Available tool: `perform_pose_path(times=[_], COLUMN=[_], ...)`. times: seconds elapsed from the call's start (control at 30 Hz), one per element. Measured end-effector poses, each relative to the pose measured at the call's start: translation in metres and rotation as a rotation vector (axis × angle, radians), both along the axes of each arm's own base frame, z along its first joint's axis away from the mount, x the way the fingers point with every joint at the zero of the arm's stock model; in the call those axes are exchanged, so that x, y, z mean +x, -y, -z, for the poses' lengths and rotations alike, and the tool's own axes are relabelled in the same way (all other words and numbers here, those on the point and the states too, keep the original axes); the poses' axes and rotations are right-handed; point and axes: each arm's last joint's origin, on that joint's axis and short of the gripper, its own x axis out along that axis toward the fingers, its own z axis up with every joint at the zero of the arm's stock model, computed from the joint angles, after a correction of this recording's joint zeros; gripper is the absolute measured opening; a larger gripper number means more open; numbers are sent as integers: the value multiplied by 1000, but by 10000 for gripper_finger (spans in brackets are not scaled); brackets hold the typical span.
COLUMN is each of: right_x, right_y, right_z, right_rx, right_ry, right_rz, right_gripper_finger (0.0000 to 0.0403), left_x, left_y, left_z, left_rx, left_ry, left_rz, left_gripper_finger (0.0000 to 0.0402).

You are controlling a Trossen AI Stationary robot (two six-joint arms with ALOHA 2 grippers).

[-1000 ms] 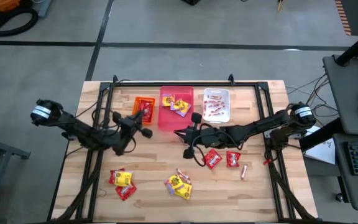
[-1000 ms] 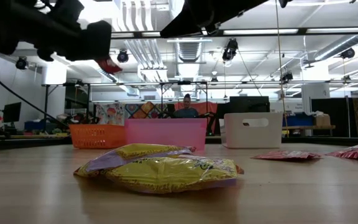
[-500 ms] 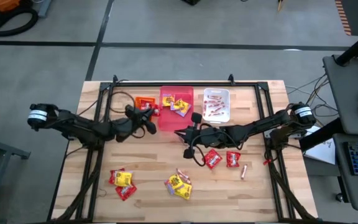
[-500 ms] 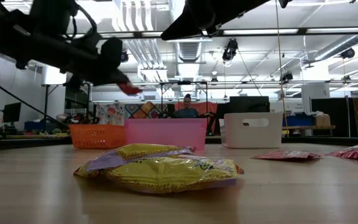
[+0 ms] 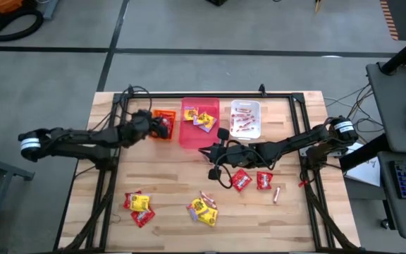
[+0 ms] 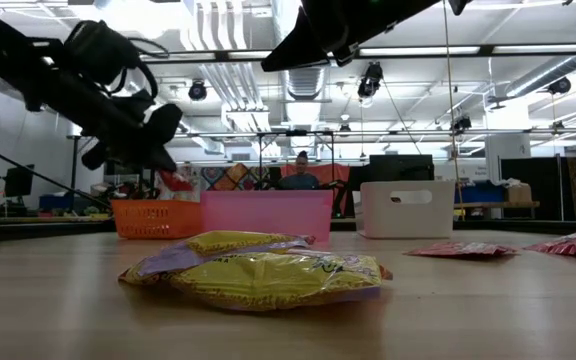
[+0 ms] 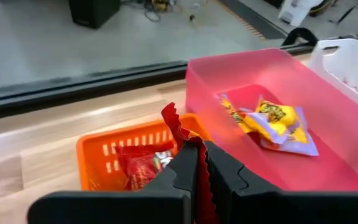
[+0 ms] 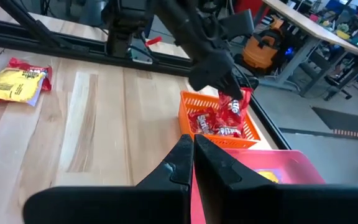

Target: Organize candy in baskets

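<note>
The left arm reaches low across the tabletop (image 5: 175, 176) from the left edge, stretched nearly straight, its gripper (image 5: 162, 125) hanging just above the orange bin (image 5: 163, 117). Its jaws are clenched on a red packet (image 7: 174, 121) that sticks up between the fingers (image 7: 225, 171); more red packets lie in the orange bin below.

The right arm comes in from the right side, bent at the elbow, its gripper (image 5: 204, 151) poised over bare wood just in front of the pink bin (image 5: 189, 134), jaws clenched on nothing.

The pink bin holds yellow packets (image 5: 203, 118); the white bin (image 5: 246, 106) holds sticks. Loose candy lies on the near tabletop: red packets (image 5: 240, 180) near the right gripper, yellow and red ones (image 5: 203, 209) nearer the front edge.
</note>
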Motion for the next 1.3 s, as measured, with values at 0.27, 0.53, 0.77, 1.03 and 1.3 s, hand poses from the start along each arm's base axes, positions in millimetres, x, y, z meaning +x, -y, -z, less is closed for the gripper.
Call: perform_pose_path(times=[0.27,0.53,0.77,1.03,1.3], right_x=[0,0,0,0,0], right_y=[0,0,0,0,0], right_z=[0,0,0,0,1], right_rx=[10,6,-3,-2,22], right_ry=[4,2,-1,-3,-6], right_rz=[3,2,-1,-1,8], right_gripper_finger=[9,9,9,9,9], left_x=[-4,2,3,1,-4], left_y=[-19,-22,-23,-22,-19], left_z=[9,12,12,14,12], left_rx=[-47,-46,-48,-62,-76], left_ry=[-25,-9,-15,-47,-77], left_rz=[-44,-39,-40,-42,-43], left_gripper_finger=[1,20,59,121,155])
